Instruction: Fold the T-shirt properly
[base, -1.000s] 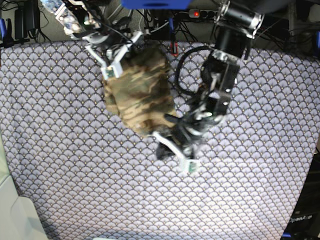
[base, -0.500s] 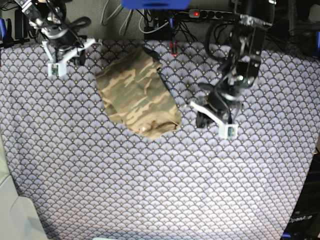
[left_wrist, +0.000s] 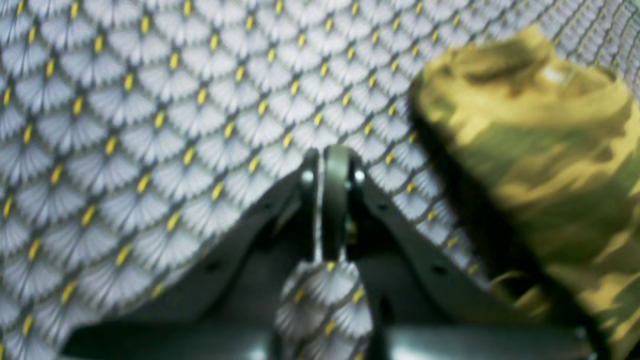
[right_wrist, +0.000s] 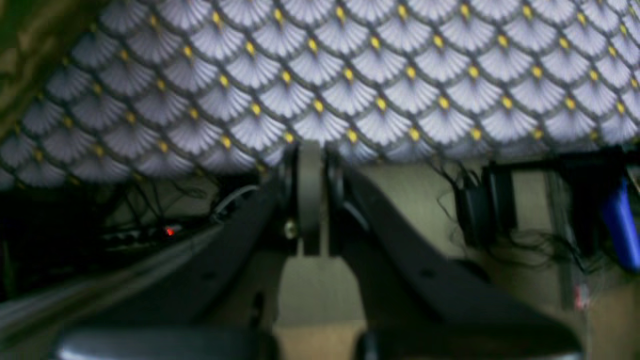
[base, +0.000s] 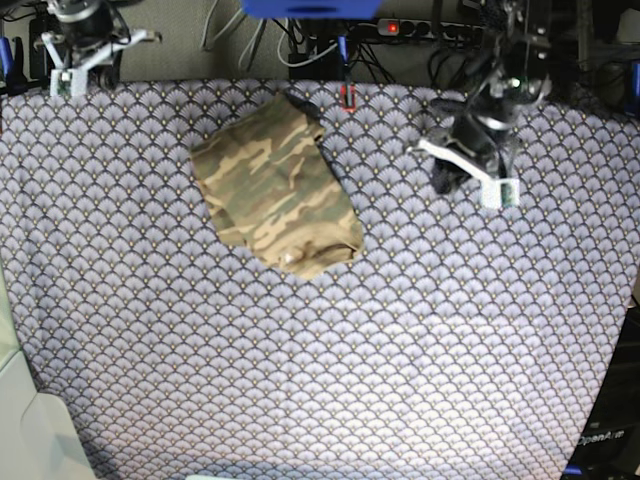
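Both tools are clenched and empty: you see the left tool and right tool apart from the folded T-shirt on the table.

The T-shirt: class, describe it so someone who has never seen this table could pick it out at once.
Start from the purple-grey fan-scale tablecloth covering the table. Toward its far edge, left of centre, lies a folded bundle, the T-shirt. Its olive, tan and brown camouflage is the only unpatterned-scale cloth there.
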